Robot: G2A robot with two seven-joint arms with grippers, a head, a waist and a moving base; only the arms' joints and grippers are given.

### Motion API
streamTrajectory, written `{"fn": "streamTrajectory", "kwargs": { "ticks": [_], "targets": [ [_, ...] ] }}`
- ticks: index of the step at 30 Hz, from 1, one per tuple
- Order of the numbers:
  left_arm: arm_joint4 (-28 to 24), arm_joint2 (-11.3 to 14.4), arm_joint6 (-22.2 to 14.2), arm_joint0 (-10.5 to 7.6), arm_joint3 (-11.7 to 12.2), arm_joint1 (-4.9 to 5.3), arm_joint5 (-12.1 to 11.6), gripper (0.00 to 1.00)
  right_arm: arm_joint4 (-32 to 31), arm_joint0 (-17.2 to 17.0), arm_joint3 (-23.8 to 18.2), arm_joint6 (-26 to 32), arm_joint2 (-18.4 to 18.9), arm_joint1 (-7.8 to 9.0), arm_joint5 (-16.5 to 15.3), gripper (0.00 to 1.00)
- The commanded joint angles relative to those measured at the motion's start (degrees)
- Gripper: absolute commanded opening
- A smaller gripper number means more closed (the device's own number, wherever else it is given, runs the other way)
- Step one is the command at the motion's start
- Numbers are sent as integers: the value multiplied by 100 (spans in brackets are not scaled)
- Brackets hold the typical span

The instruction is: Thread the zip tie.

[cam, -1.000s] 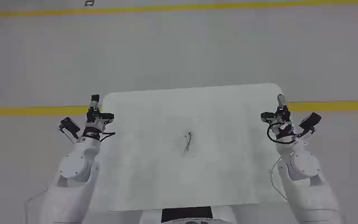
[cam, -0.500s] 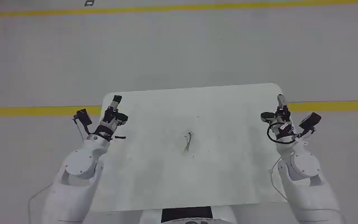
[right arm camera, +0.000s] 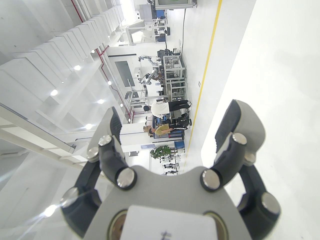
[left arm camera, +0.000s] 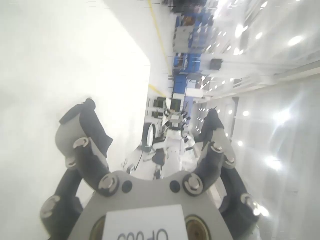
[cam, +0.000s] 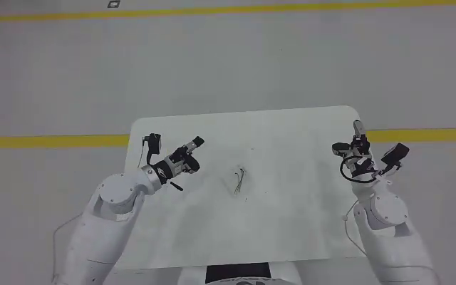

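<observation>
A thin dark zip tie (cam: 240,181) lies loose near the middle of the white table (cam: 285,221). My left gripper (cam: 197,143) hangs over the table's left part, pointing past the far side of the zip tie and a short way from it. Its fingers (left arm camera: 82,118) stand apart with nothing between them, so it is open (left arm camera: 150,112). My right gripper (cam: 358,127) stays at the table's right edge, far from the zip tie. In the right wrist view it (right arm camera: 175,116) is open and empty.
The table's rounded far corners (cam: 353,110) and side edges border grey floor with a yellow line (cam: 64,140). A dark cable loops at the right wrist (cam: 350,171).
My left arm has swung from beyond the table's left edge inward over the table, turning its gripper to the right. The right arm and the zip tie have stayed put.
</observation>
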Motion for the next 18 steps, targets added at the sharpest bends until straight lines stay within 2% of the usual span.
{"fn": "streamTrajectory", "kwargs": {
  "ticks": [1,6,7,10,13,16,18],
  "targets": [
    [0,-9,128,11,-7,-2,-32,100,0,0,0,0,0,0,0,100],
    [59,22,92,2,-25,1,-23,100,0,0,0,0,0,0,0,100],
    [296,143,-81,-84,-79,16,38,100,0,0,0,0,0,0,0,100],
    [437,318,-598,-377,-76,42,226,100,0,0,0,0,0,0,0,100],
    [677,615,-1124,-828,21,59,474,100,0,0,0,0,0,0,0,100],
    [907,996,-1446,-1263,201,48,710,100,0,0,0,0,0,0,0,100],
    [907,996,-1446,-1263,201,48,710,100,0,0,0,0,0,0,0,100]
  ]
}}
